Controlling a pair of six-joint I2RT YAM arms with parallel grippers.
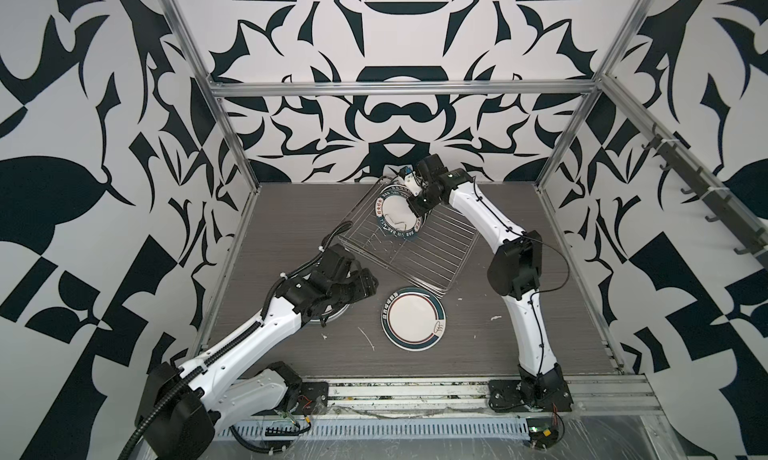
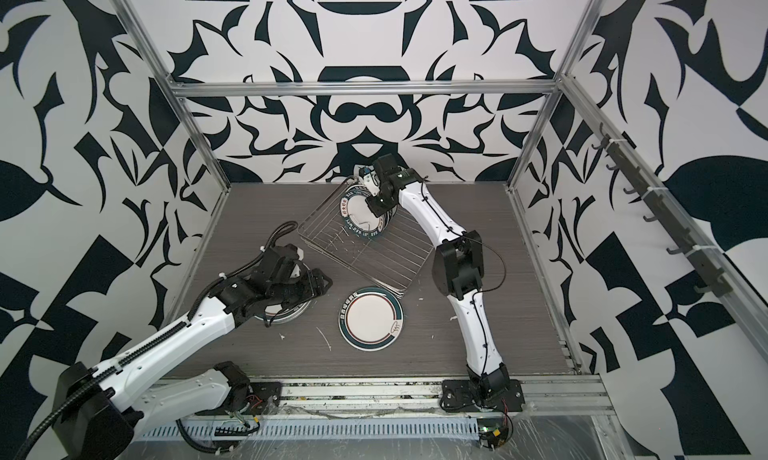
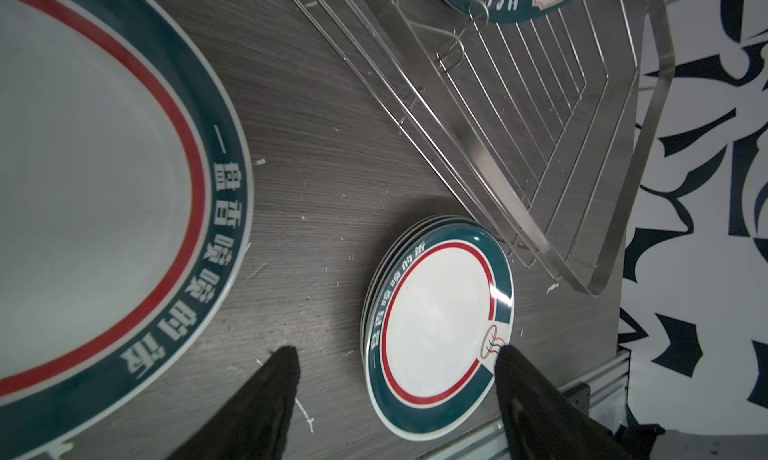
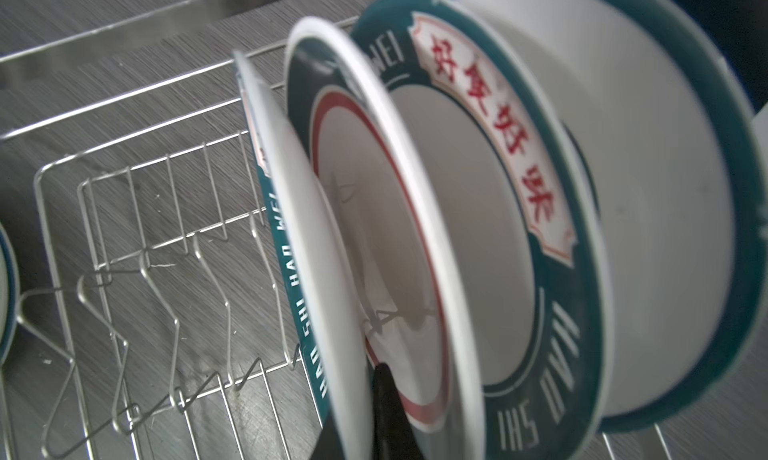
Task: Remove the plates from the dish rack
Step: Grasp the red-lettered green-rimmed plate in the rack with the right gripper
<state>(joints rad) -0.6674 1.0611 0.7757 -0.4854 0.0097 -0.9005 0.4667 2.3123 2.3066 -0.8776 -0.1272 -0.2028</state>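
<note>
Grey wood-grain table [image 1: 286,225] set inside a booth with black-and-white patterned walls [image 1: 83,146]. In both top views the right gripper [image 1: 419,212] sits at the upper middle of the frame and reaches down into a row of plates standing on edge. Its jaws are pressed together on the rim of the frontmost upright plate [image 4: 316,246]. The right wrist view shows one black finger [image 4: 386,412] wedged between that plate and the next, with the other finger hidden behind the plate. The other upright plates [image 4: 519,229], teal-rimmed with red characters, stand close behind it. All of them stand in the far corner of the dish rack [image 1: 436,250], a silver wire basket lying at an angle in the middle of the frame.

Left of centre, the left gripper [image 1: 362,283] hovers above the table with its jaws wide apart and empty. A single plate [image 3: 83,167] lies flat beneath it. A stack of plates [image 1: 413,317] lies flat at lower centre, just beside the rack's near corner.
</note>
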